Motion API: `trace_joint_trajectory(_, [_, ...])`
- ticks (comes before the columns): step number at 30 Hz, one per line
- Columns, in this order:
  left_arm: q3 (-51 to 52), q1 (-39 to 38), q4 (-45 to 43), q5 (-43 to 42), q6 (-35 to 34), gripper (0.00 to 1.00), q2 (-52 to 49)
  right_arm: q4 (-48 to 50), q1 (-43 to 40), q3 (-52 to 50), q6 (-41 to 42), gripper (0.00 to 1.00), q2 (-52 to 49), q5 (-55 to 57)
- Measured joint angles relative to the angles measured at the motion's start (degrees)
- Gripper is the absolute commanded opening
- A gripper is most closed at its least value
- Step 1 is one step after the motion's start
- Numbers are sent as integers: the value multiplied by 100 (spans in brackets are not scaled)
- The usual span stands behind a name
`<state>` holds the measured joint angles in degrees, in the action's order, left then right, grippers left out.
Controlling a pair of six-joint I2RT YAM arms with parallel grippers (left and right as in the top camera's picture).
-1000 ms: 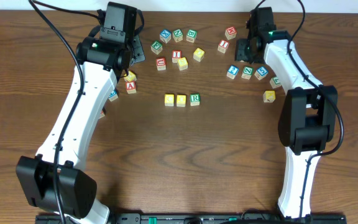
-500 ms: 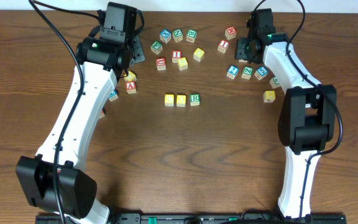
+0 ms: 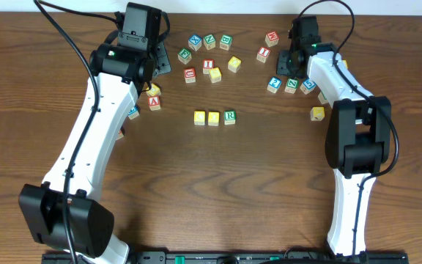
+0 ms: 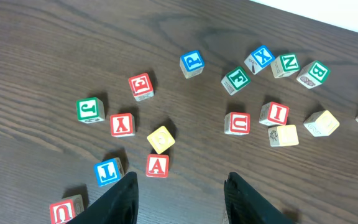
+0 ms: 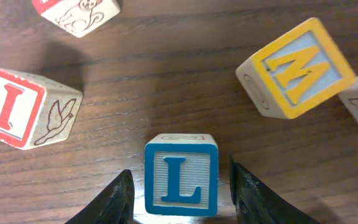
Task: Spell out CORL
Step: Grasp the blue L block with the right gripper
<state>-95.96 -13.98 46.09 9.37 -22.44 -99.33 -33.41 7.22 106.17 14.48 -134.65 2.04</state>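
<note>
Three cubes stand in a row mid-table: two yellow-topped cubes (image 3: 199,116) (image 3: 213,117) and the green R cube (image 3: 229,116). The blue L cube (image 5: 181,183) stands on the table between the open fingers of my right gripper (image 5: 179,171), with a gap on each side. In the overhead view my right gripper (image 3: 293,60) is at the back right and hides that cube. My left gripper (image 4: 180,199) is open and empty above the table at the back left (image 3: 154,67), near a red A cube (image 4: 157,165).
A red I cube (image 5: 17,115) and a yellow M cube (image 5: 297,68) lie close to the right gripper. Several loose cubes lie at the back centre (image 3: 209,51) and right (image 3: 291,85). More lie by the left arm, including another blue-lettered one (image 4: 107,172).
My right gripper has moved slightly down. The left arm and the row of three cubes have not moved.
</note>
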Motion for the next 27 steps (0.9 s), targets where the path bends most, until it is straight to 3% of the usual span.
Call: trace_joint_trajectory(27, [0, 0, 0, 0, 0, 45, 0, 116, 0, 0, 439, 31, -109, 170])
